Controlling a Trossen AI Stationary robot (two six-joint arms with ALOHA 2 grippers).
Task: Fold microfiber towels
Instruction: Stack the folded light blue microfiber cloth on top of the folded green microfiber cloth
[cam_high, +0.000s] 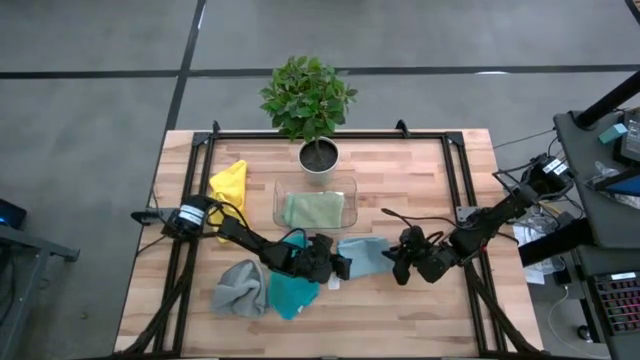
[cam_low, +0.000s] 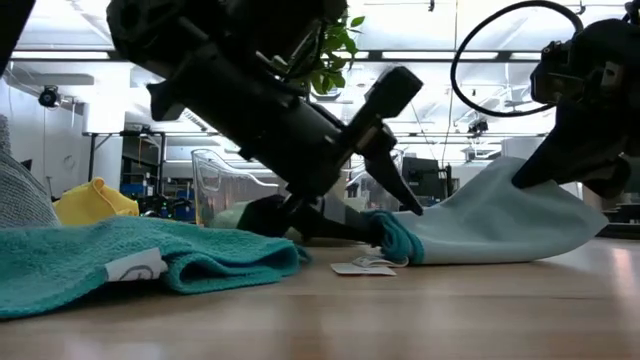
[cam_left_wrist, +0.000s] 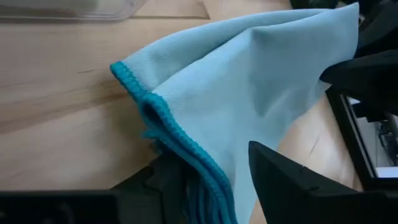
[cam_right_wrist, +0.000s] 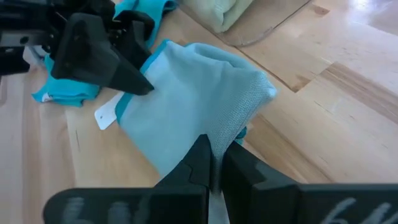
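Both grippers meet at the light blue towel mid-tabletop.

The left gripper, jaws apart, straddles the towel's teal-stitched edge; teal towel and grey towel lie behind it. The right gripper, jaws clamped on the opposite edge, lifts it; bare wood lies beyond.

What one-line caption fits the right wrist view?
Right gripper pinches the light blue towel by one edge while the left gripper works at the opposite edge, near the teal towel.

Light blue towel lifted at one side, teal, grey, yellow lying crumpled, sage green folded.
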